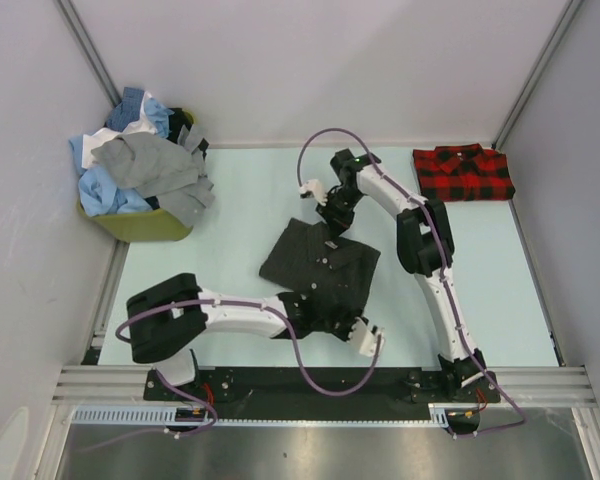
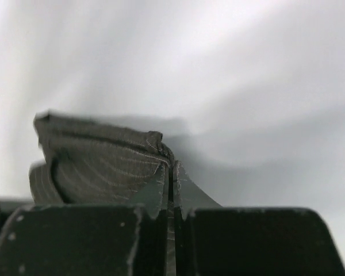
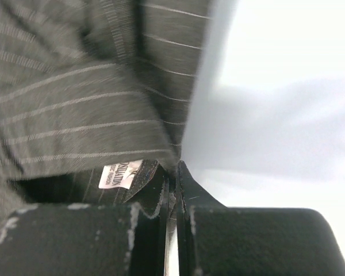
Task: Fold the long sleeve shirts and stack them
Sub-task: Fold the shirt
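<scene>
A dark charcoal pinstriped shirt (image 1: 320, 262) lies partly folded in the middle of the table. My left gripper (image 1: 327, 303) is at its near edge, shut, with the shirt's hem (image 2: 103, 167) pinched at the fingertips (image 2: 161, 184). At the far edge my right gripper (image 1: 333, 217) is also shut on the cloth (image 3: 75, 109), right beside the white collar label (image 3: 119, 173). A red-and-black plaid shirt (image 1: 463, 172) sits folded at the far right corner. Several more shirts (image 1: 140, 160), blue, white and grey, are heaped in a basket.
The yellow-green basket (image 1: 145, 227) stands at the far left corner against the wall. Grey walls close in the pale table (image 1: 500, 280) on the left, back and right. A black strip with the arm bases (image 1: 280, 385) runs along the near edge.
</scene>
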You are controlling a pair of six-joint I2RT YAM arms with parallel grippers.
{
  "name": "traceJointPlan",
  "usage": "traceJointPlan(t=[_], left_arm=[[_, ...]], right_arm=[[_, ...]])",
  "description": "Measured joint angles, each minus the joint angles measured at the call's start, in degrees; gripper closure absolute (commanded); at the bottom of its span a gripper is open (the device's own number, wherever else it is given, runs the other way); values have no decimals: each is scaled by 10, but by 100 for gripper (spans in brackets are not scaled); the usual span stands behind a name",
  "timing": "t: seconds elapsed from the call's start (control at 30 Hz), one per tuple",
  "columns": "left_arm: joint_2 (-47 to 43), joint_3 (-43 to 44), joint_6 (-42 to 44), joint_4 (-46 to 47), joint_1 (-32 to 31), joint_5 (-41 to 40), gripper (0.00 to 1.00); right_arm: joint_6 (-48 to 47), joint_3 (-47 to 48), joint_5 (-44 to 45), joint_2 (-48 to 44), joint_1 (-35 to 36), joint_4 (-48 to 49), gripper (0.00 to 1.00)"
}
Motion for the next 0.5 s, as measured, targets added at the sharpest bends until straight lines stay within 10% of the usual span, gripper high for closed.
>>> traceJointPlan(t=[0.13, 0.27, 0.5], left_arm=[[42, 55, -66, -3, -34, -7, 93], [70, 94, -116, -7, -41, 0, 59], [61, 145, -207, -66, -37, 37, 46]], right_arm=[[-30, -10, -23, -4, 36, -17, 100], [-86, -45, -51, -21, 74, -20, 98], [-110, -99, -68, -57, 104, 21, 36]])
